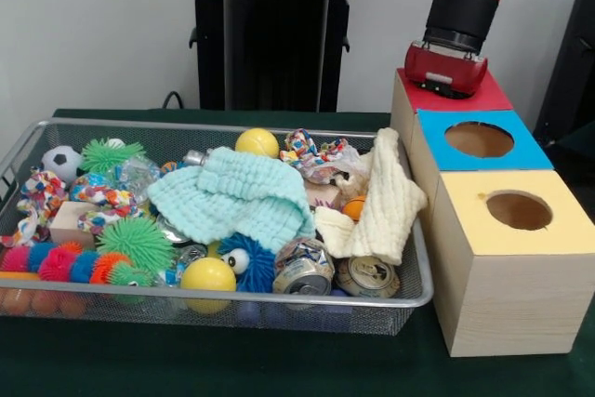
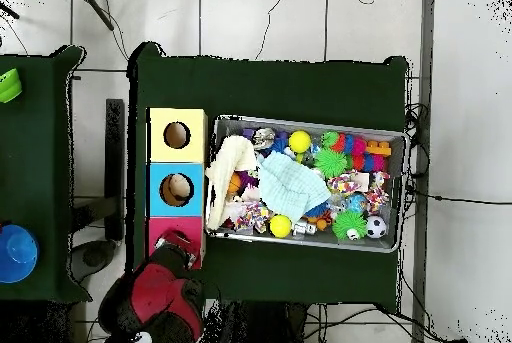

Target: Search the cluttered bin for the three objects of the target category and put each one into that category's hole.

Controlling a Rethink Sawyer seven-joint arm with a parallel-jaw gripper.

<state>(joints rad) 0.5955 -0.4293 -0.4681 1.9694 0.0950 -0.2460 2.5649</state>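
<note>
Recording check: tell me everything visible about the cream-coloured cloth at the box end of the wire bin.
The cream-coloured ribbed cloth looks soft and knitted or waffle-textured. It lies crumpled and draped over the rim of the wire mesh bin at the end nearest the wooden boxes, one end raised toward the blue-topped box. Its lower folds rest beside crushed drink cans and an orange ball. The overhead view shows it spread along that end wall.

Wire-mesh metal bin (image 1: pixel 414 299) holds soft knitted cloths (image 1: pixel 237 197) (dented shiny cans (image 1: pixel 302 271) too).
</note>
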